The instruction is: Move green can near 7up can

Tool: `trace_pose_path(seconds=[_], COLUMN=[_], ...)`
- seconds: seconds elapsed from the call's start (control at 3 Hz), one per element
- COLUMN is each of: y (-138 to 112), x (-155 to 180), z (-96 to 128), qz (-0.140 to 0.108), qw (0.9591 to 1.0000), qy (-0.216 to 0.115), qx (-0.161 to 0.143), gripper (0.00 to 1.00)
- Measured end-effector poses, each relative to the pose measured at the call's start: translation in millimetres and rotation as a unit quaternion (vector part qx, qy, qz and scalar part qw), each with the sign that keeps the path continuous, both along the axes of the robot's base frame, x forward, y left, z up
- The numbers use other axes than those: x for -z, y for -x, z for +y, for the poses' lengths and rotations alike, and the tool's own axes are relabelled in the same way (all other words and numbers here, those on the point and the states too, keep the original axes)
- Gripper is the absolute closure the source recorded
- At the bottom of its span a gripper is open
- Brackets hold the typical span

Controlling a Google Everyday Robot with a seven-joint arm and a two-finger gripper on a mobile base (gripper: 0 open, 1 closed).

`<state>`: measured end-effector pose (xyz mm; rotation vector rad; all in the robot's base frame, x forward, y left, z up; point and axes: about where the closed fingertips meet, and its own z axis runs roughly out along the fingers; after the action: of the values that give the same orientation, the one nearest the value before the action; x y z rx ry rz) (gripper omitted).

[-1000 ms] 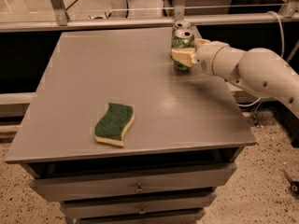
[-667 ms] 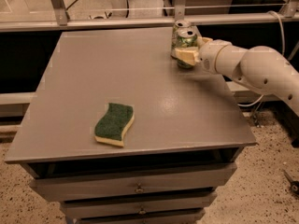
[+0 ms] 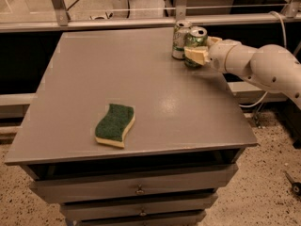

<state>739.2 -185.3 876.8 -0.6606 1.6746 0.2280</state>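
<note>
The green can [image 3: 195,36] is being loosely held low on its body by the gripper [image 3: 199,50], its cream fingers [image 3: 196,56] being loosened around it from either side, while the arm is being reached in from the right over the table [image 3: 141,79]. Immediately to the gripper's left, and a little beyond it, the 7up can [image 3: 179,40] is being left standing upright, so close to the held can that contact cannot be ruled out. A sponge [image 3: 115,125] is lying well to the gripper's left and far nearer the front edge, out of harm's way. The placement is being judged as nearly done, and the danger is lying in the release: the 7up can is likely to be nudged over if the fingers are being opened toward it, and the green can is likely to be toppled if it is being let go before its base (showing below the near finger) is being rested flat.
</note>
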Motion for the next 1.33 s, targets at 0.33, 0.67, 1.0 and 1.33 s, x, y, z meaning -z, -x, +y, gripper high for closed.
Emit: trace_pose_path(seconds=[0.33,0.67,1.0,1.33], y=[0.0,0.0,0.0,-6.7], x=[-2.4,-3.5,-3.9,-5.9], z=[0.0,-0.1,-0.1,-9.5], qz=[0.000,0.000,0.000,-0.008], qw=[1.0000,1.0000,1.0000,1.0000], qy=[0.000,0.000,0.000,-0.004], qx=[0.000,0.000,0.000,-0.003], gripper=[0.63,0.40,0.17,0.00])
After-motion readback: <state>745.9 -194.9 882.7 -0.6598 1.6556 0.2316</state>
